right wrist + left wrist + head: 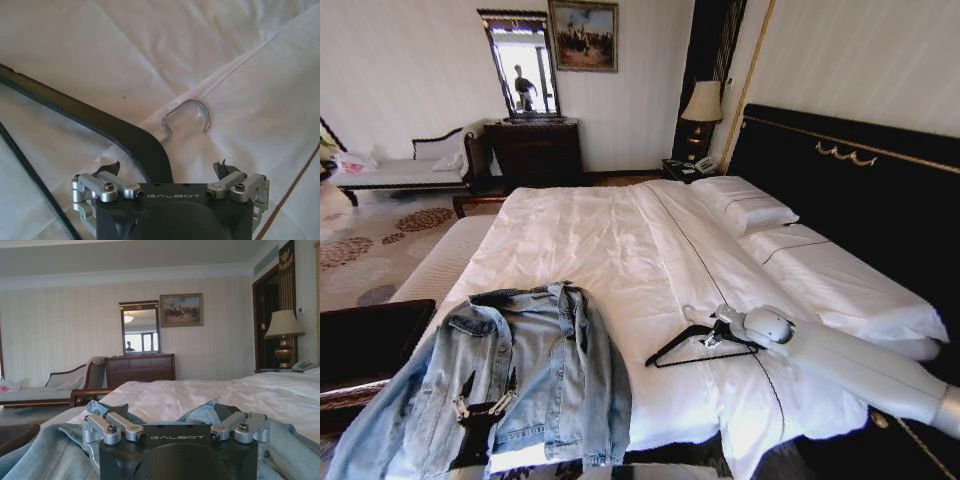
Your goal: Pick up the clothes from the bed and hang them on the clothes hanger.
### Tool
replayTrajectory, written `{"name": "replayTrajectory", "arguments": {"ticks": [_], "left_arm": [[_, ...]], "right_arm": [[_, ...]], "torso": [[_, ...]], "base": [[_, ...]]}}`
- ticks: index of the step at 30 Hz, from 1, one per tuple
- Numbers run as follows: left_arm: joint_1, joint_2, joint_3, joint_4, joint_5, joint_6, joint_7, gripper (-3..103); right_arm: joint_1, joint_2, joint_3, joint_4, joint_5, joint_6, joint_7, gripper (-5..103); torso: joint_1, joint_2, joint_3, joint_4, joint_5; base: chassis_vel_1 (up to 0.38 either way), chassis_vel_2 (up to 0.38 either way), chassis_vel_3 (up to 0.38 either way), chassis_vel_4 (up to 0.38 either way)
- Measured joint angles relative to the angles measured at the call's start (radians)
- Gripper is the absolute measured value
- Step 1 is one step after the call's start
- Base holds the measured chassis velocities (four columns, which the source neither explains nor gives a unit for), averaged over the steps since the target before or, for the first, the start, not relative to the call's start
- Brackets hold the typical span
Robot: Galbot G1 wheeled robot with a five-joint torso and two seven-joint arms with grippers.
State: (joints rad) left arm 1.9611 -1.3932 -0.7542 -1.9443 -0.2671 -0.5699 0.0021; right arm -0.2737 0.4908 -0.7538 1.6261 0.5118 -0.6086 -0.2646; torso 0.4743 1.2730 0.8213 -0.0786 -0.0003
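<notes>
The bed [620,250], a wide white-covered mattress with a tall black headboard [860,190], takes up the centre and the 3 o'clock side of the head view. Two white pillows [745,205] lie along the headboard. A dark dresser [535,150] with a mirror [523,65] stands at 11 o'clock against the far wall, a daybed [405,170] at 10 o'clock, and a lamp [702,105] at 12 to 1 o'clock.

The jacket [510,385], light blue denim, lies spread on the near corner of the bed at 7 o'clock, collar toward the middle of the bed. The left gripper [485,405] is held raised at the jacket's open front, its fingers spread apart, with denim bunched between and around them in the left wrist view [175,432].

The hanger [695,345], black with a metal hook [187,117], lies flat on the duvet at 4 o'clock, well apart from the jacket. The right gripper [715,335] sits over the hanger's neck, fingers spread to either side of it and not clamped [167,187].
</notes>
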Motion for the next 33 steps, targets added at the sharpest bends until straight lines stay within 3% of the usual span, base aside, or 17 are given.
{"name": "replayTrajectory", "arguments": {"ticks": [4, 7, 14, 26, 29, 32, 33], "left_arm": [[-0.001, -0.005, 0.0, -0.005, -0.015, 0.006, 0.0, 98], [0.001, -0.009, -0.007, -0.006, -0.02, 0.005, 0.0, 98], [0.002, 0.0, -0.012, 0.007, -0.039, -0.008, 0.0, 98], [0.011, -0.009, -0.015, -0.003, -0.042, -0.006, -0.001, 98], [0.013, -0.01, -0.019, -0.006, -0.045, -0.007, -0.001, 98], [0.011, -0.012, -0.02, -0.003, -0.044, -0.007, -0.002, 98], [0.009, -0.013, -0.02, 0.002, -0.041, -0.009, -0.002, 98]], "right_arm": [[0.119, 0.038, -0.141, -0.077, 0.003, 0.012, -0.009, 100], [0.147, 0.04, -0.182, -0.094, -0.001, 0.015, -0.024, 100], [0.142, 0.035, -0.2, -0.092, -0.015, 0.015, -0.032, 100], [0.178, 0.086, -0.26, -0.164, -0.029, 0.014, -0.063, 102], [0.179, 0.097, -0.263, -0.185, -0.038, 0.024, -0.066, 95], [0.182, 0.106, -0.262, -0.194, -0.038, 0.032, -0.066, 79], [0.184, 0.107, -0.262, -0.193, -0.037, 0.032, -0.066, 79]], "torso": [[0.0, 0.0, 0.0, 0.0002, 0.0003], [0.0, 0.0, 0.0, 0.0, 0.0002], [0.0, 0.0, 0.0, -0.0004, 0.0002], [0.0, 0.0, 0.0, 0.0, 0.0002], [0.0, 0.0, 0.0, -0.0002, 0.0002], [0.0, 0.0, 0.0, -0.0001, 0.0003], [0.0, 0.0, 0.0, -0.0001, 0.0002]], "base": [[0.0, 0.0, 0.0, 0.0], [0.0, 0.0, 0.0, 0.0], [0.0, 0.0, 0.0, 0.0], [0.0, 0.0, 0.0, 0.0], [0.0, 0.0, 0.0, 0.0], [0.0, 0.0, 0.0, 0.0], [0.0, 0.0, 0.0, 0.0]]}}
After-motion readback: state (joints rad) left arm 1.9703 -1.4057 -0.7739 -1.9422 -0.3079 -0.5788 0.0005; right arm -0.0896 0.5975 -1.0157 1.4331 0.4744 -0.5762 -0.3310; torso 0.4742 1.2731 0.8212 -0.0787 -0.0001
